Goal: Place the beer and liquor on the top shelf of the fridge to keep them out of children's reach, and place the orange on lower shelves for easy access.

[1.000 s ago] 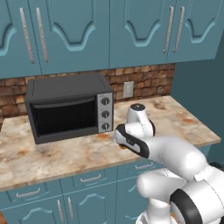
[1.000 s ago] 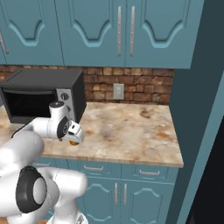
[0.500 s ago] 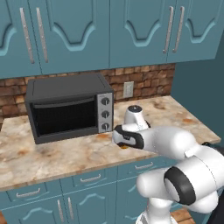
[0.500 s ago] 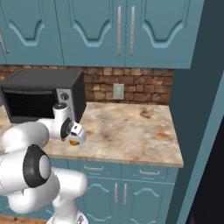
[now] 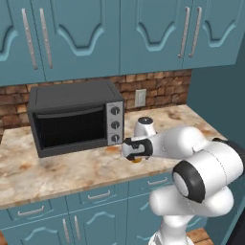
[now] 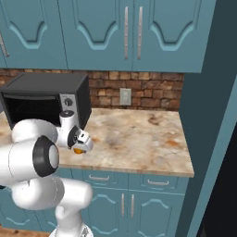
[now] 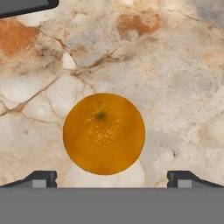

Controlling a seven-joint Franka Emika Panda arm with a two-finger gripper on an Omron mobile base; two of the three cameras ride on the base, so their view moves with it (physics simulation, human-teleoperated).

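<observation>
A marbled stone counter [image 5: 57, 172] runs under blue cupboards. Near its front edge the hand [image 7: 112, 178] hangs over the orange [image 7: 103, 133], fingers spread wide apart, not touching it. Behind stands a black oven [image 5: 74, 117].

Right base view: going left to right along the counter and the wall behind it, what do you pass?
Black countertop oven → gripper, open above the orange → wall outlet → bare stretch of marble counter → tall teal side panel.
</observation>
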